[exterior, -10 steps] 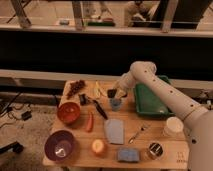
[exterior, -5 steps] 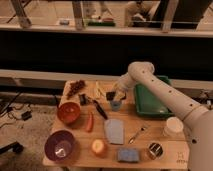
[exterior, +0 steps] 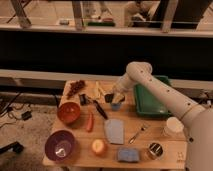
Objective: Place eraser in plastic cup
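The small light-blue plastic cup (exterior: 116,106) stands upright near the middle of the wooden table (exterior: 150,137), just left of the green tray. My gripper (exterior: 114,98) hangs directly over the cup, almost at its rim, with the white arm reaching in from the right. A small dark block (exterior: 108,98) shows at the gripper's left side, just above the cup. It may be the eraser, but I cannot tell for sure. No other eraser shows on the table.
A green tray (exterior: 152,99) lies to the right of the cup. A black-handled utensil (exterior: 100,109), a blue-grey sponge (exterior: 114,131), a fork (exterior: 138,133) and a red bowl (exterior: 69,112) lie nearby. A purple bowl (exterior: 60,145), a metal cup (exterior: 155,150) and a white cup (exterior: 173,126) stand along the front.
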`<move>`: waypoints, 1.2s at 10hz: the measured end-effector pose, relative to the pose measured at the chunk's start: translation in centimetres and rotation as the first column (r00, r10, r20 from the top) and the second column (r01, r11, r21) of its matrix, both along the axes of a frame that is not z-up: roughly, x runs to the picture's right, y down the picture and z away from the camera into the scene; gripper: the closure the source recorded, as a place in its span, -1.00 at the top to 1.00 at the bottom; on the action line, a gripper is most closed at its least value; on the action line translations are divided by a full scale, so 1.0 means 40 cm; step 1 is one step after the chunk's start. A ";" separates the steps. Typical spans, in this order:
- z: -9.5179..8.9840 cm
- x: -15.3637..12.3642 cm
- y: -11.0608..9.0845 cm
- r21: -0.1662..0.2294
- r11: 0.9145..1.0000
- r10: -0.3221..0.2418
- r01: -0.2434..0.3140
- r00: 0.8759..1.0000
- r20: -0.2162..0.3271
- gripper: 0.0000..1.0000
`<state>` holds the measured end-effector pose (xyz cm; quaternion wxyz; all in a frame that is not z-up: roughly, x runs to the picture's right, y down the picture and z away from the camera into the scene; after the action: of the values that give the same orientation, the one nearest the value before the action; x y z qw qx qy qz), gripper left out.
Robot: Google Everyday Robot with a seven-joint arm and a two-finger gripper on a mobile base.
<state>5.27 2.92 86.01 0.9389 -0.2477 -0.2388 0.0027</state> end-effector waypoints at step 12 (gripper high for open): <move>-0.014 -0.017 0.012 -0.011 1.000 -0.028 0.028 1.000 -0.011 -0.79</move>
<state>4.59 3.39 85.46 0.9389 -0.2560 -0.2300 -0.0078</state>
